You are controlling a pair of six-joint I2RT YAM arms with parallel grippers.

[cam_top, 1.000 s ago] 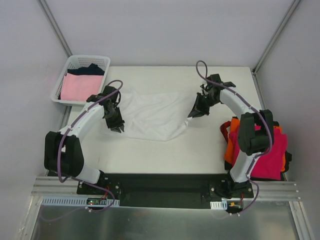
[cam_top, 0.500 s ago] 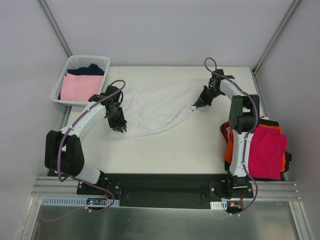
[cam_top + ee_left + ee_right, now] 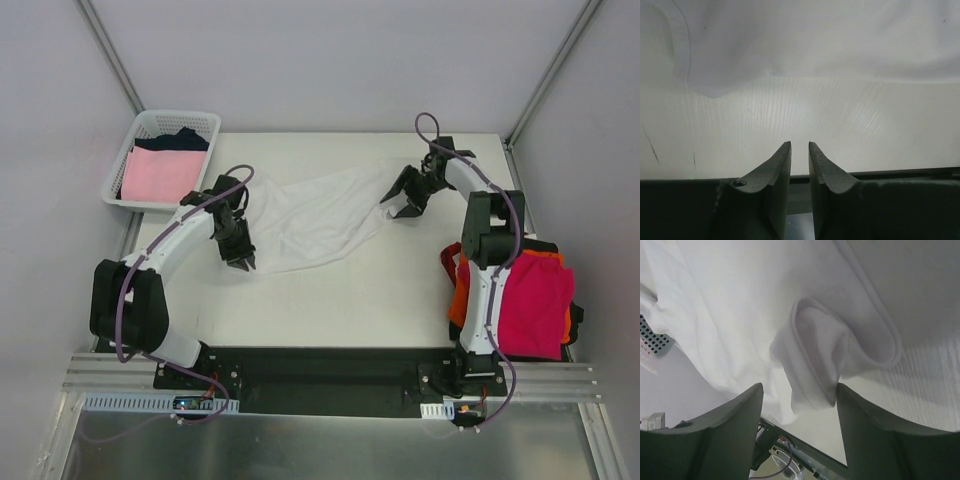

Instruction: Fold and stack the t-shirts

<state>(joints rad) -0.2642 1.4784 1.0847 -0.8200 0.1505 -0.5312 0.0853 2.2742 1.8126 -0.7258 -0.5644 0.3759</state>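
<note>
Right gripper (image 3: pixel 398 204) stands with its jaws spread wide and grips nothing. A rolled fold of the white cloth t-shirt (image 3: pixel 310 215) sits loose in the gap between them, and neither jaw presses it. From this gripper the shirt runs off toward the other arm, rumpled, on the flat white table (image 3: pixel 330 310). The left gripper (image 3: pixel 799 146) is at the shirt's opposite, nearer corner. Its jaws are narrow, with only a thin empty slit between them, and the shirt's edge lies ahead of its tips without touching them.

Behind the right gripper, beside its arm's base at the table's edge, a magenta-red t-shirt (image 3: pixel 530 300) lies on an orange t-shirt (image 3: pixel 458 300). Beyond the left gripper, off the table's far corner, a white plastic lattice basket (image 3: pixel 120 170) holds a pale pink t-shirt (image 3: pixel 160 172) and a dark t-shirt (image 3: pixel 180 140).
</note>
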